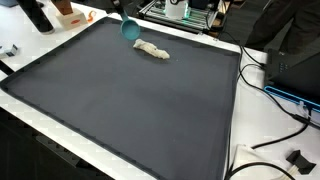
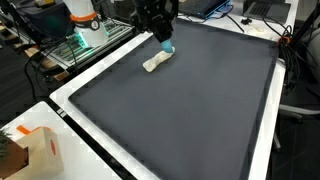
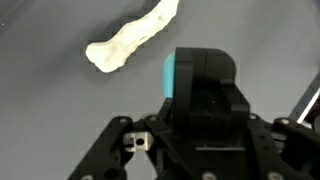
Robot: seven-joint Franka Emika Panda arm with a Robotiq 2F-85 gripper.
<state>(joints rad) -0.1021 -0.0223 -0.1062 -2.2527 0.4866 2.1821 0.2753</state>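
- Claw [image 2: 163, 38] closed on a teal scoop [image 2: 166, 46]: in both exterior views the scoop hangs tilted from the fingertips at one end of the mat. We judge the jaws drawn in only as far as the scoop's width allows.
- From the wrist camera we see just a strip of the teal scoop [image 3: 171, 75] beside one black finger [image 3: 205, 85]. The rest is hidden behind it, so we read the grip mainly from the outside cameras.
- The scoop's lower end hangs well above the mat.
- A cream cloth roll [image 2: 156, 62] lies flat on the mat below and beside the scoop, and the claw has no hold of it. Its slightly bent shape suggests to us something soft resting under its own weight. In the wrist view it [image 3: 130, 40] runs on a slant ahead of the fingers.
- A dark mat [image 1: 130, 110] covers nearly the whole white table [image 1: 232, 140], and we take it to be an even, grippy working surface.
- Off the mat we see a cardboard box [image 2: 40, 150], cables [image 1: 275, 90] and a rack with green lights [image 2: 85, 40], all outside the working surface.
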